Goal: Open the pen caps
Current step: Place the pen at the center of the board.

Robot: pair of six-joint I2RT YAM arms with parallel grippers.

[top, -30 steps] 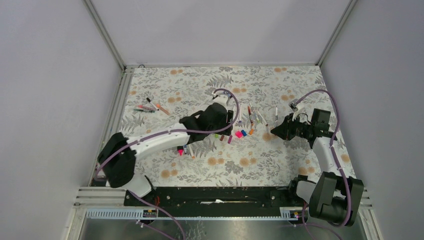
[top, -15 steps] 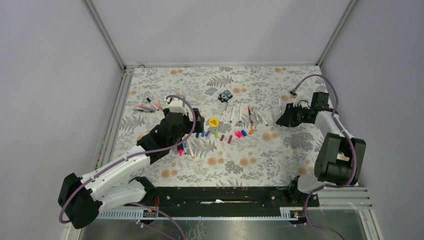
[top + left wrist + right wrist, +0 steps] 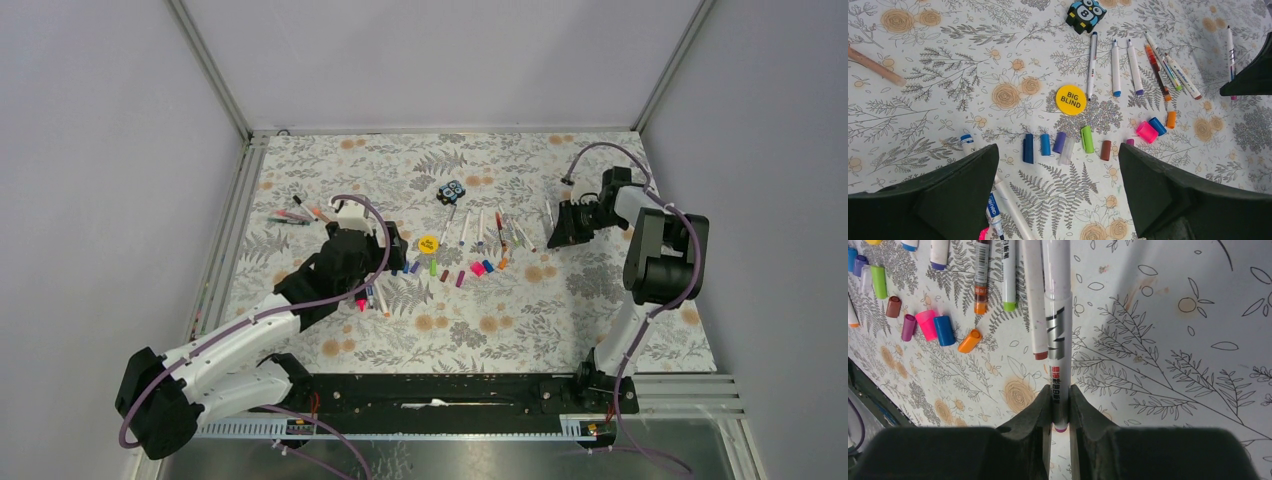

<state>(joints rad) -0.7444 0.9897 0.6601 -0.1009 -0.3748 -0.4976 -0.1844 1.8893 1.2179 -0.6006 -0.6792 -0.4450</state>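
While the left gripper (image 3: 1058,150) gapes wide over the caps (image 3: 1087,139), the right gripper (image 3: 1060,397) pinches a white pen (image 3: 1057,300) between its fingers (image 3: 1035,410).

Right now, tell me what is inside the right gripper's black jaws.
A thin white-barrelled pen is clamped in the right gripper, with its purple end showing between the jaws. What lies beneath the gripper itself is hidden.

Loose pen caps (image 3: 1087,139) beside pens (image 3: 1115,67)

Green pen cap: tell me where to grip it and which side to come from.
Probably best pinched at mid-length across its round sides, from straight above: the green pen cap lies flat, with the clear cap close beside it.
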